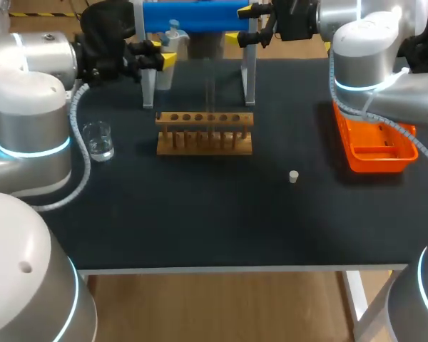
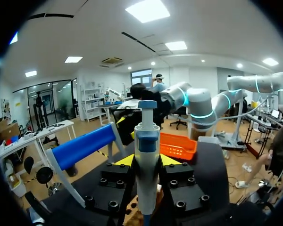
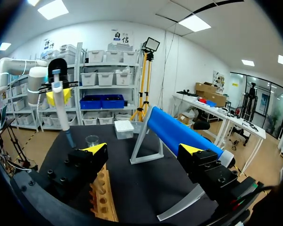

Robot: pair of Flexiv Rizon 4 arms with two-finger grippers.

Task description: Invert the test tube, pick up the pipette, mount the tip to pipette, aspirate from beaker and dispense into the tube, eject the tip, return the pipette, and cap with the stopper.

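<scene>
Between the left gripper's (image 2: 147, 162) clamped fingers, blue-grey pipette (image 2: 146, 136) held upright, right gripper (image 3: 144, 150) spread wide and empty, wooden test tube rack (image 3: 103, 197) under one finger, beaker (image 3: 91, 140) ahead

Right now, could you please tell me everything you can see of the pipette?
The pipette is a slim, pale grey, plastic-looking tool with a blue plunger cap and a blue panel below it. It hangs upright above the back left of the table, clamped between the yellow tips of the left pincer. Its thin shaft points down, touching nothing else; whether a tip is mounted I cannot tell.
</scene>
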